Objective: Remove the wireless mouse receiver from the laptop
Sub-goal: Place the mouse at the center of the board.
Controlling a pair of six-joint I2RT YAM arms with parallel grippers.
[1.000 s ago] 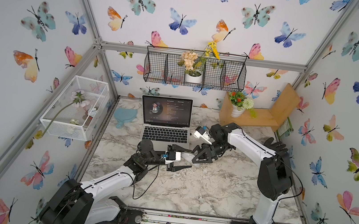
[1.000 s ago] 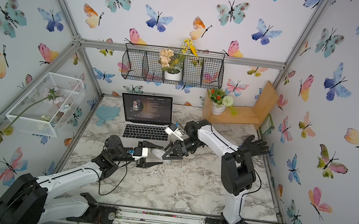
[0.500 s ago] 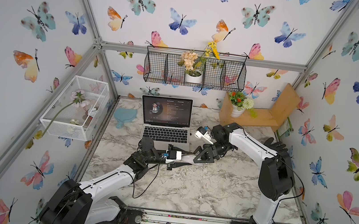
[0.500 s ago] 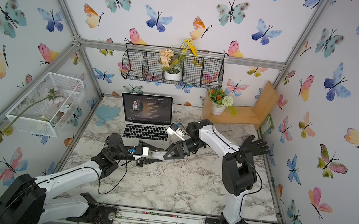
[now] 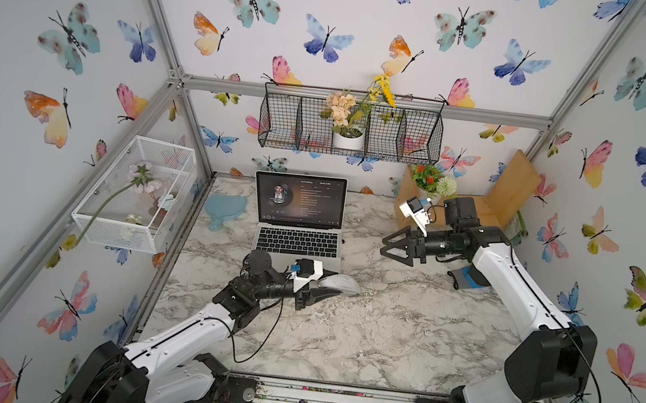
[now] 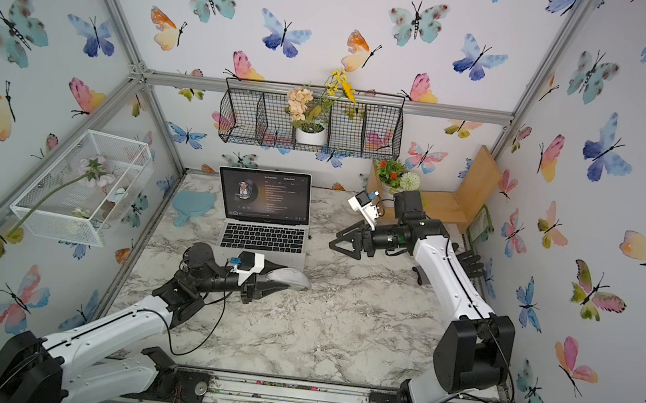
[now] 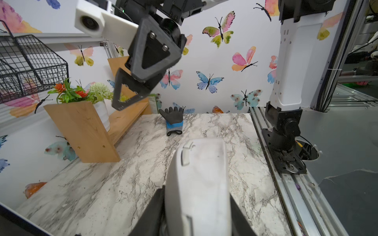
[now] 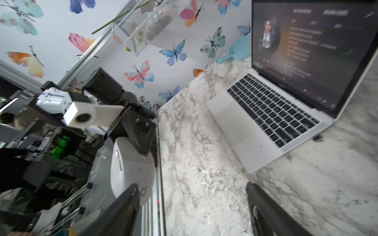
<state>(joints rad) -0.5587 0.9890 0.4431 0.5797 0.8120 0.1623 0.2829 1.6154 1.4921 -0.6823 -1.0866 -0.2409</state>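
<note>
**A:** Marble-patterned tabletop (image 5: 380,335), butterfly wallpaper all round — and in both top views the slim silver laptop with black keys (image 5: 291,242) (image 6: 262,237) stands open at the back, dark screen up.

**B:** Left gripper (image 5: 328,284) down by its front right corner, jaws drawn in narrow on a pale grey oval mouse (image 5: 344,284).

**A:** Right gripper (image 5: 382,246) off to the laptop's right, clear of it — jaws flung wide, nothing in them.

**B:** And the tiny dark wireless mouse receiver (image 5: 343,240)? Just a speck jutting from the laptop's right edge, up near the hinge.

**A:** Left wrist view: the mouse (image 7: 198,179) fills the lower frame, a black finger (image 7: 152,212) pressed on either flank. Beyond it a black-and-blue work glove (image 7: 172,120) stands upright on the marble.

**B:** Right wrist view now, and the receiver (image 8: 316,137) shows plainly, a stub seated in the side of the laptop (image 8: 266,122), its end poking out over the marble.

**A:** The right gripper's fingers (image 8: 126,204) stand far apart at the frame's edge, bare marble between them, well apart from that stub. The left gripper shows too, clamped on the mouse (image 8: 131,169).
</note>
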